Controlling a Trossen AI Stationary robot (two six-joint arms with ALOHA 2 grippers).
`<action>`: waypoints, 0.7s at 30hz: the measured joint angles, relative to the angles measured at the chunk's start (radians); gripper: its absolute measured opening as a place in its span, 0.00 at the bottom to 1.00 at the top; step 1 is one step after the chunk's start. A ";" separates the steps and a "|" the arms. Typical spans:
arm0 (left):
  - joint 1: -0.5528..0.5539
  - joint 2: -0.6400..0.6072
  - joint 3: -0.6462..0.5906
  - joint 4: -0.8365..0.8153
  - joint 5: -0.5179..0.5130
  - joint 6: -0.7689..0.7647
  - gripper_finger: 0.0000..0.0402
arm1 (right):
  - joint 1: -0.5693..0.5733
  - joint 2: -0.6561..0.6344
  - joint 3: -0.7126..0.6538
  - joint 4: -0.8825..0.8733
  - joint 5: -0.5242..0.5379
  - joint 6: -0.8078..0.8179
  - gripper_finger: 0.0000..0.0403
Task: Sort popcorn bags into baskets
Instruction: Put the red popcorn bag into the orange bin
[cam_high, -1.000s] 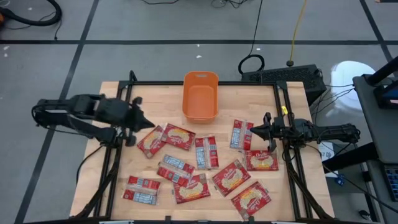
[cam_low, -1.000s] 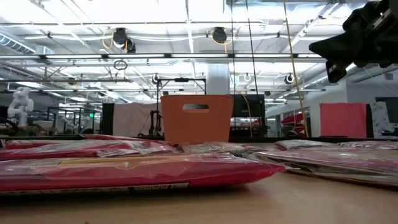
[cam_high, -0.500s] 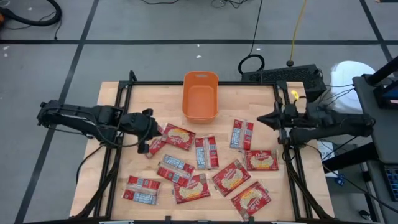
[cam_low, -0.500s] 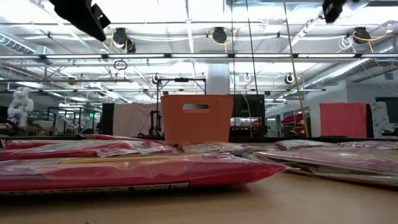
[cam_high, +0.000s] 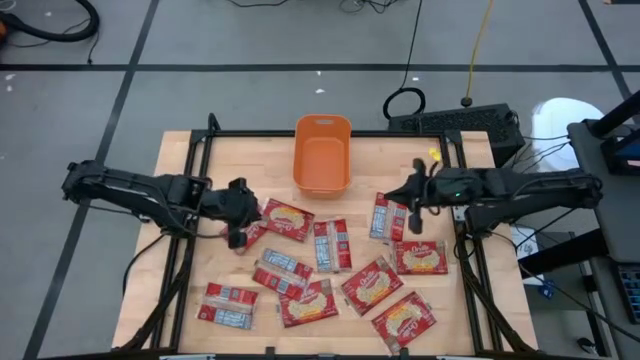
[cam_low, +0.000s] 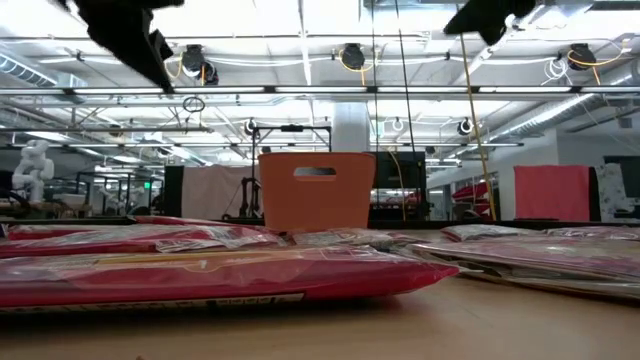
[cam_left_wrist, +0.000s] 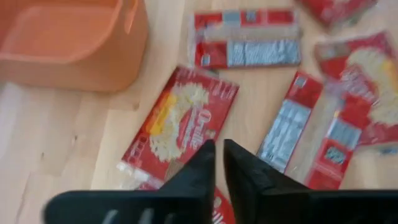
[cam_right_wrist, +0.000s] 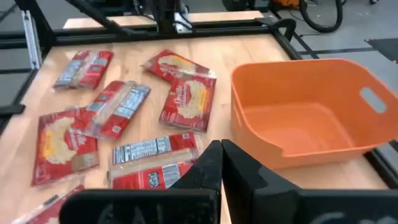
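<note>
Several red popcorn bags (cam_high: 331, 245) lie flat on the wooden table, some label up, some print up. The orange basket (cam_high: 322, 155) stands at the table's far middle and holds nothing. My left gripper (cam_high: 240, 224) hangs above the leftmost bags, slanting down over a label-up bag (cam_left_wrist: 177, 121), its fingers a narrow gap apart with nothing between them. My right gripper (cam_high: 411, 197) is shut and hangs high over the bag (cam_high: 388, 215) right of the basket, pointing toward the table's left. Both show at the low view's top, well above the table.
A black frame (cam_high: 330, 133) rims the table. Bare wood lies between the basket and the bags and along the far left corner (cam_high: 250, 160). Bags overlap near the front middle (cam_high: 300, 290). Cables and a black box (cam_high: 455, 122) sit beyond the far edge.
My left gripper has come down and a little toward the near edge, over the leftmost bags. My right gripper has risen well above the table, its arm lifting and stretching out toward the left. No bag has moved.
</note>
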 joint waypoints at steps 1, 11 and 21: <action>-0.003 0.011 -0.013 0.013 -0.008 -0.007 0.15 | 0.000 0.007 -0.025 0.035 0.000 -0.003 0.00; -0.062 0.196 -0.123 0.111 -0.183 -0.044 0.48 | 0.000 0.031 -0.305 0.407 -0.003 -0.039 0.00; -0.112 0.421 -0.129 0.131 -0.261 -0.085 0.58 | 0.000 0.031 -0.446 0.570 -0.002 -0.015 0.00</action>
